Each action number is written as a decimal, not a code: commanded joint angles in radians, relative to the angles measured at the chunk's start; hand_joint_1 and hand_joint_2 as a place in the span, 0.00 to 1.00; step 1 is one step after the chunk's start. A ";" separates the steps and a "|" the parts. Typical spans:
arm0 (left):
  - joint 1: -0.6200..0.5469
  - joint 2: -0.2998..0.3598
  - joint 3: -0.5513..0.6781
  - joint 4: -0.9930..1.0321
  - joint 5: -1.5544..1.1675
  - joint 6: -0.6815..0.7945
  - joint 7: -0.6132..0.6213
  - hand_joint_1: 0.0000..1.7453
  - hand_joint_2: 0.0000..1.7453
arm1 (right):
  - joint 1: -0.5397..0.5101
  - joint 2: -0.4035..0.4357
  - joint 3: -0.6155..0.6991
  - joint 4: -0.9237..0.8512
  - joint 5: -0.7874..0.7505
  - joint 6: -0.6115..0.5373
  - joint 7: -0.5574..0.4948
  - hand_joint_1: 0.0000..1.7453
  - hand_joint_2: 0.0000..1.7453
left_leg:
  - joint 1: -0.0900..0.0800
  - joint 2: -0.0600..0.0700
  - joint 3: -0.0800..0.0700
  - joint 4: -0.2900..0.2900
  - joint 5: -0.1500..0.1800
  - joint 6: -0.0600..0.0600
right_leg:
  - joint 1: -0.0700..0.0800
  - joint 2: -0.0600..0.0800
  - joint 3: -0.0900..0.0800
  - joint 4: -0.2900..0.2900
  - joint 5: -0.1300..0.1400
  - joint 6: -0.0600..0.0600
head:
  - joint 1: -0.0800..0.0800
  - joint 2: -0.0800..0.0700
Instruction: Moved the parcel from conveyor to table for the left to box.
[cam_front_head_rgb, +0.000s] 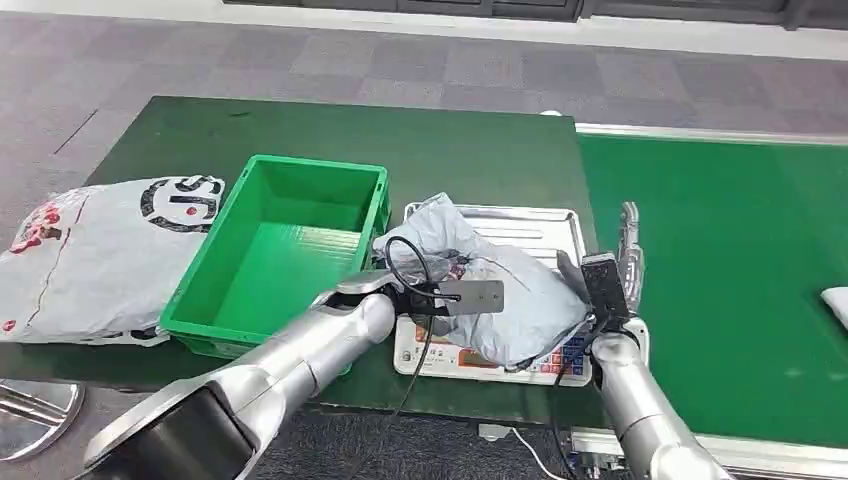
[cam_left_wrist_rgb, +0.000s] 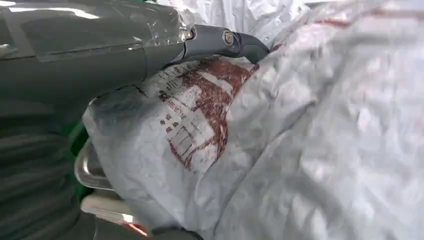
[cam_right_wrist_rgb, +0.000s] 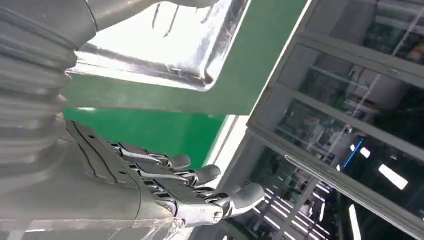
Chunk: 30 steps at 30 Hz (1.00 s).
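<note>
A crumpled grey parcel with red print lies on the steel pan of a white scale on the dark green table. My left hand is at the parcel's left end. In the left wrist view a dark finger lies over the parcel, which bunches inside the hand. My right hand stands at the scale's right edge, fingers stretched out and apart, holding nothing. The green crate stands empty just left of the scale.
A large white bag with black and red print lies left of the crate. The green conveyor belt runs on the right, with another white parcel at its right edge. The scale pan's corner sits close to my right hand.
</note>
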 joint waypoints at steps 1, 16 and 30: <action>0.004 0.018 -0.176 0.070 -0.007 -0.031 -0.007 0.00 1.00 | -0.031 -0.004 0.053 0.088 -0.001 0.006 0.003 0.00 1.00 | 0.001 0.002 0.003 -0.001 -0.001 -0.003 | 0.000 0.003 0.003 -0.002 0.000 0.000 | 0.000 0.000; 0.005 0.018 -0.111 0.037 0.137 0.043 -0.114 1.00 1.00 | -0.017 -0.013 0.035 0.078 0.007 0.007 0.003 0.00 1.00 | 0.000 0.002 0.005 -0.002 0.000 -0.003 | 0.000 0.002 0.005 -0.003 0.000 0.000 | 0.000 0.000; 0.005 0.019 0.091 0.015 0.238 0.422 -0.369 1.00 1.00 | 0.010 0.001 -0.001 0.046 0.044 0.013 0.003 0.00 1.00 | 0.001 0.003 0.003 -0.001 -0.001 -0.004 | 0.001 0.004 0.002 -0.002 0.000 0.001 | 0.000 0.000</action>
